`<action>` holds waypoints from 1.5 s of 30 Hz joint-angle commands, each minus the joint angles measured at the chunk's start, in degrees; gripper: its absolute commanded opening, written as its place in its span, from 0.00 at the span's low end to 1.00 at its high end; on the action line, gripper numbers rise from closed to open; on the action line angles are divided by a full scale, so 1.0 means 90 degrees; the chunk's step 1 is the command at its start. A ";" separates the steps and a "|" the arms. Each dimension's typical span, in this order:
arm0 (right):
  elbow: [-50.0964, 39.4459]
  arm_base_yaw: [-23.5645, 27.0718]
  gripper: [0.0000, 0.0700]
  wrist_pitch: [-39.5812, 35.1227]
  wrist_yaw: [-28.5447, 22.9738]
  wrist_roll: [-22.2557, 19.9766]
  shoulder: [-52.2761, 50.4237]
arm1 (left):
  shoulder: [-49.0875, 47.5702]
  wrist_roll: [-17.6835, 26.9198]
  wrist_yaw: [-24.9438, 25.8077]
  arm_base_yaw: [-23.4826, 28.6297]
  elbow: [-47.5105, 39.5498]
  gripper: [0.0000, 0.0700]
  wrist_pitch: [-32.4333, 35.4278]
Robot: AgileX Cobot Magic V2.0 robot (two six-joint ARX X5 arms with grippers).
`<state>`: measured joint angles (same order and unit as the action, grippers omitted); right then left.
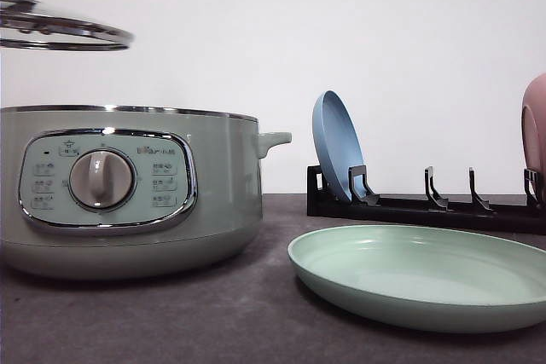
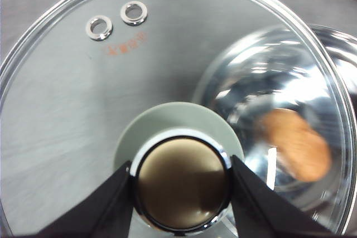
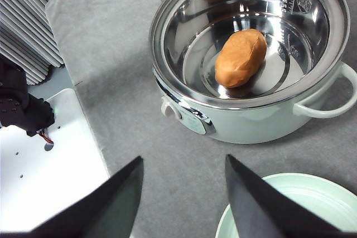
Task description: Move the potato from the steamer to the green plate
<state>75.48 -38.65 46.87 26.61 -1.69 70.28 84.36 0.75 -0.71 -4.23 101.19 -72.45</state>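
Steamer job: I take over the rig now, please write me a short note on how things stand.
Left gripper: jaws shut on the knob of the glass lid, held in the air up and to the left of the steamer.
Right gripper: jaws open, empty, held up out of the front camera's view.
Potato: lying in the steamer's metal bowl.
Done: lid lifted off.
Left: right arm reaches in, grasps the potato and sets it on the green plate, which is bare.
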 commanded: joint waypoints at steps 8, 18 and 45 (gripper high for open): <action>0.0090 -0.0055 0.49 -0.0078 -0.0276 0.0230 0.0104 | -0.0063 0.0083 -0.0001 0.0523 0.0185 0.00 0.0173; 0.0434 -0.0069 0.63 -0.0344 -0.0316 0.0600 0.0835 | -0.0063 0.0085 0.0000 0.0806 0.0185 0.00 0.0197; 0.4605 -0.0880 0.71 -0.0119 -0.1524 0.0578 0.5453 | -0.0063 0.0083 0.0000 0.0891 0.0185 0.00 0.0195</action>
<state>115.09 -45.77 46.60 13.41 3.22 117.92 84.36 0.95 -0.69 3.64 101.19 -72.44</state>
